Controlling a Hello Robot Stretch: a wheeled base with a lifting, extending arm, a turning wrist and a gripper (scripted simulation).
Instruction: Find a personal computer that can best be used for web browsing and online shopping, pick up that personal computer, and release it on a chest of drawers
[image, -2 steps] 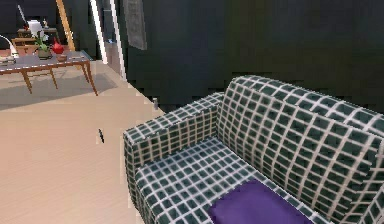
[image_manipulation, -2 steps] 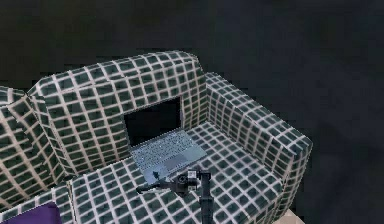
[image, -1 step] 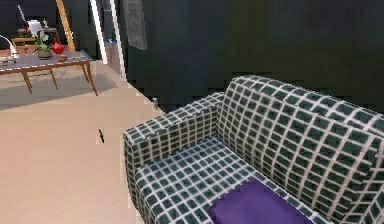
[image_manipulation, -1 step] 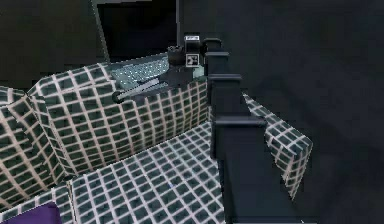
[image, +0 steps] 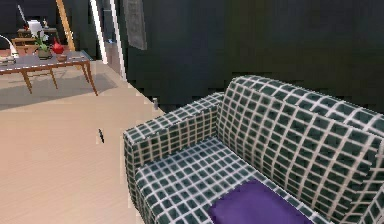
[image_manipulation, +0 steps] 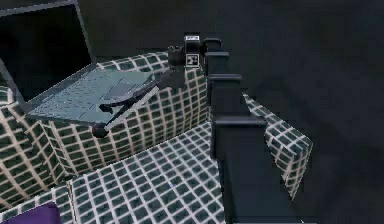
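Laptop (image_manipulation: 85, 85) showed open in front of a raised checked part of the sofa (image_manipulation: 150, 170), at the arm side view's upper left; whether that part was the sofa's arm or its back could not be told. Its dark screen stood up on the far side and its grey keyboard deck lay flat toward the camera. Whether the deck rested on anything or hung in the gripper could not be told, but the lid was out of the way of a reach from this side. Low at the same view's left edge a purple cushion (image_manipulation: 20, 214) rested on the seat.

Right of the deck's middle the gripper (image_manipulation: 118, 110) slanted down across the laptop's near right corner, its thin fingers (image_manipulation: 105, 124) running toward the deck's edge. Whether the fingers stood apart or together could not be told, nor whether they touched the deck. Since the laptop and the sofa showed behind and around them, it could not be told whether they held anything. Further right came the two white squares (image_manipulation: 190, 52), then the arm (image_manipulation: 245, 150) rising from the bottom edge. It seemed stretched over the seat with its gripper at the laptop; whether the pick-up was already done could not be told, and the chest of drawers was to follow it.

At the forward view's left a table (image: 70, 60) bore a plant (image: 42, 42) and a red thing (image: 57, 47), and the checked sofa lay at that view's right
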